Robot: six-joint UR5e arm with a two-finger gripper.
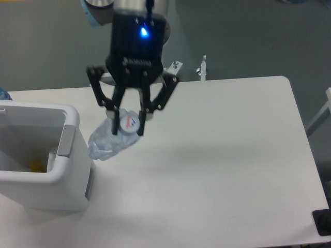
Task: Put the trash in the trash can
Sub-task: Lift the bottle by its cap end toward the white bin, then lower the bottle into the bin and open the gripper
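My gripper [126,124] is shut on the cap end of the crushed clear bluish plastic bottle [109,141] and holds it in the air above the table, tilted down to the left. The bottle's lower end hangs just right of the trash can [67,135], a large white boxy bin at the left edge with a grey flap on its right rim. Something small and yellowish lies inside the bin at the bottom. The small crumpled wrapper is not in view.
The white table [222,155] spreads right and forward of the gripper. A dark object [323,222] sits at the table's front right corner. Metal fittings [202,67] stand at the back edge.
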